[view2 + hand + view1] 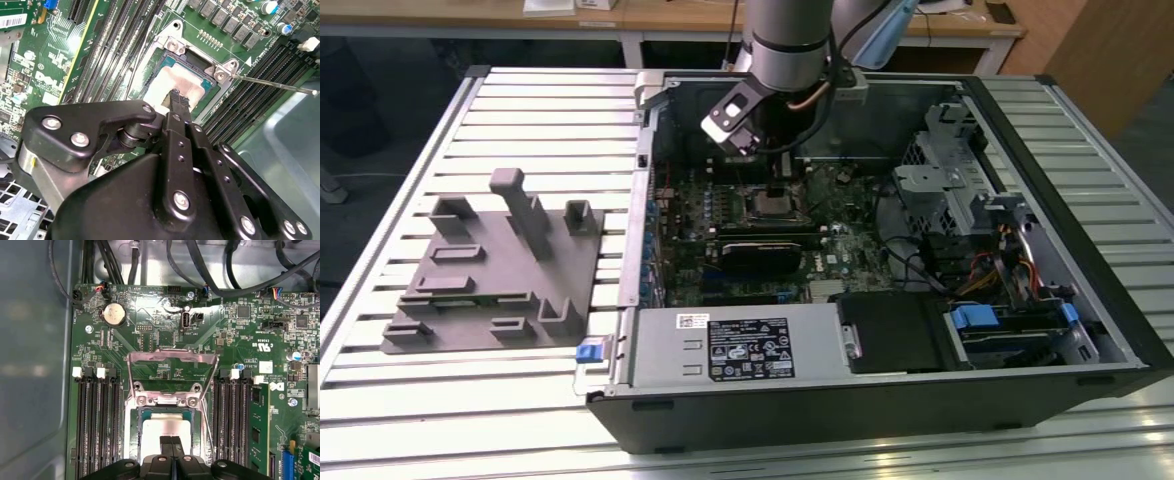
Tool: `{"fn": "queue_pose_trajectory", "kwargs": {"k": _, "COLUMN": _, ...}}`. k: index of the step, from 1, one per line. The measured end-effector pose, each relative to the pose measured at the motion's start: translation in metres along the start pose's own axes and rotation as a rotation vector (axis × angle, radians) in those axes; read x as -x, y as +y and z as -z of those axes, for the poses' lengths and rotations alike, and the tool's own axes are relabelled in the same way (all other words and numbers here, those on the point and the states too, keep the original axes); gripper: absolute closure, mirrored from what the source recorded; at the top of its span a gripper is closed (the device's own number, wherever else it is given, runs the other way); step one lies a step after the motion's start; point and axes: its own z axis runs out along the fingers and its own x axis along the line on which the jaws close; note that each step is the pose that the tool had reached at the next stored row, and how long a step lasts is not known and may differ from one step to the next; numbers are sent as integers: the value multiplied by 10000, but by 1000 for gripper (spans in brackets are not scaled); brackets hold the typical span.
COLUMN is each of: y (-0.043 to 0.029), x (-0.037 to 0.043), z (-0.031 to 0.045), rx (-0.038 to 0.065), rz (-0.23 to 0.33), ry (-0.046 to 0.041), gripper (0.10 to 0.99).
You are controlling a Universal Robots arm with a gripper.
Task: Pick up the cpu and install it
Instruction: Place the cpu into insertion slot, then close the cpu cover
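The cpu (166, 427) lies flat in the motherboard socket (136, 440), its silver top (172, 77) showing in both wrist views. The socket's metal retention frame (172, 360) stands flipped open beyond it. My gripper (172, 441) hangs straight over the chip, fingers pressed together and tips (176, 95) at or just above the silver top; I cannot tell whether they touch. In the exterior view the gripper (775, 188) reaches down into the open computer case (881, 400) above the socket (774, 207).
Memory slots (95, 425) flank the socket on both sides. A thin metal lever (272, 84) sticks out beside the socket. Cables (200, 265) run along the case wall. A grey holder fixture (494, 270) sits on the slatted table at the exterior view's left.
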Motion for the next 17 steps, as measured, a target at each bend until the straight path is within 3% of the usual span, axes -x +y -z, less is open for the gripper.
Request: {"fn": "queue_pose_trajectory", "kwargs": {"k": 17, "y": 3, "x": 1, "z": 88, "rx": 1, "rz": -1, "ry": -4, "gripper": 980}}
